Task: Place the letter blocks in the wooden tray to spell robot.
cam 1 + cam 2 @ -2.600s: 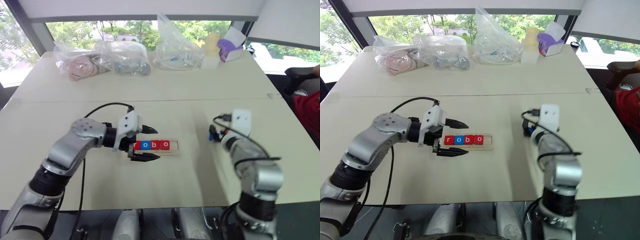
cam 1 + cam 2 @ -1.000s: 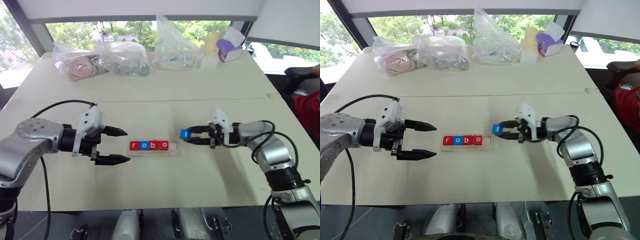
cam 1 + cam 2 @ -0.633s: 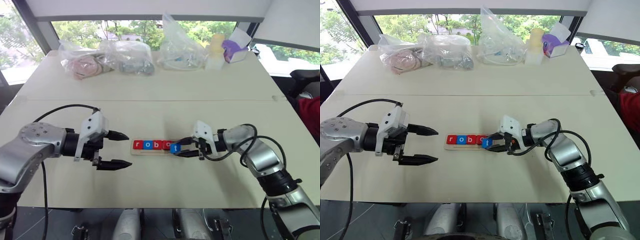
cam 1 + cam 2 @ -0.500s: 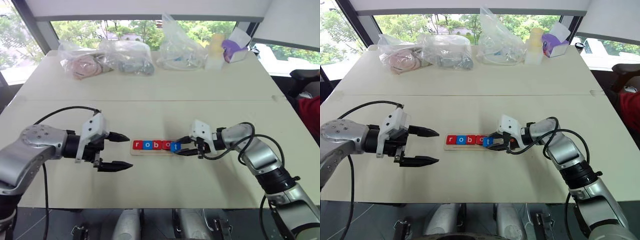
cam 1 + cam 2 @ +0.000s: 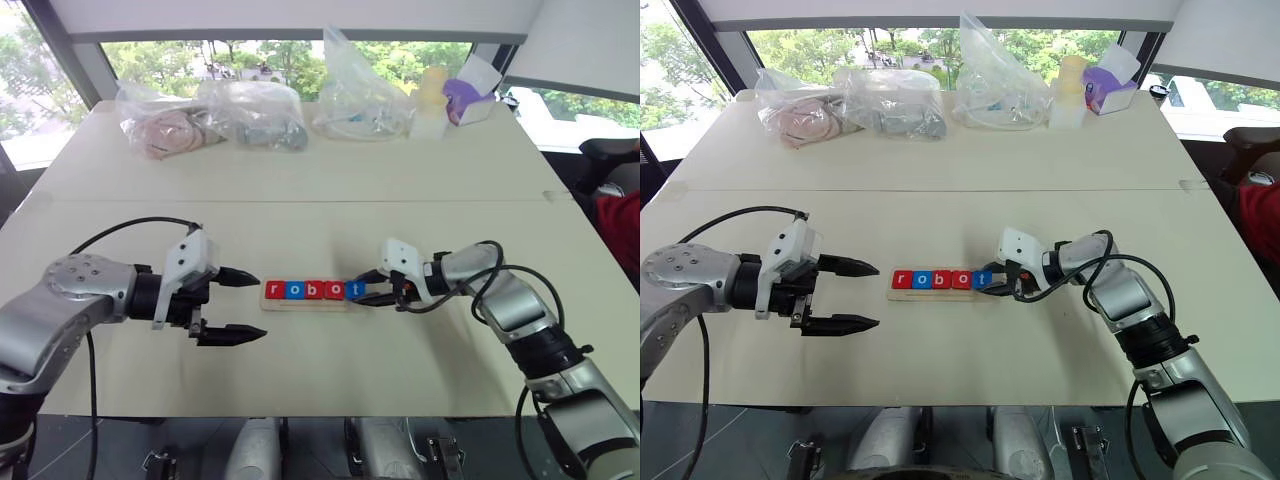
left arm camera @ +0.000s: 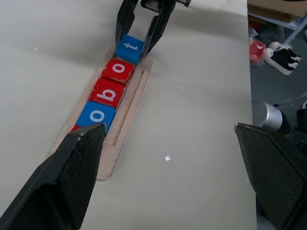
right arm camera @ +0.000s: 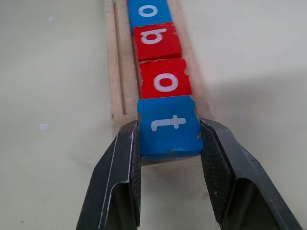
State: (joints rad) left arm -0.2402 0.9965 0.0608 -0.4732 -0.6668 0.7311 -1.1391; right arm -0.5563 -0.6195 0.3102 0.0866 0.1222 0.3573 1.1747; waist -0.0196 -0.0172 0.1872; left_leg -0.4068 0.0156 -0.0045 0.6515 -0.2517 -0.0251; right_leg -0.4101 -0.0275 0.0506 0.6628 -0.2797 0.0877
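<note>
Five letter blocks line the wooden tray (image 5: pixel 306 303) mid-worktop (image 5: pixel 330 380), reading r, o, b, o, t. The blue t block (image 7: pixel 169 125) sits at the tray's right end, touching the red o block (image 7: pixel 165 78), with the right gripper (image 7: pixel 169 158) pinching it by its two side faces. To finish this step well, I judge the t block should be pressed flat until it seats level with its neighbours. The jaws should then spread only a little and draw straight back along the tray's line, so neither finger drags the block out or nudges the row. The left gripper (image 5: pixel 232 305) hangs with its jaws spread wide and empty, just off the tray's left end, and is best kept clear. Whether the t block's underside rests fully on the tray floor is hidden by the fingers. In the left wrist view one black finger covers most of the r block (image 5: pixel 272 290).
</note>
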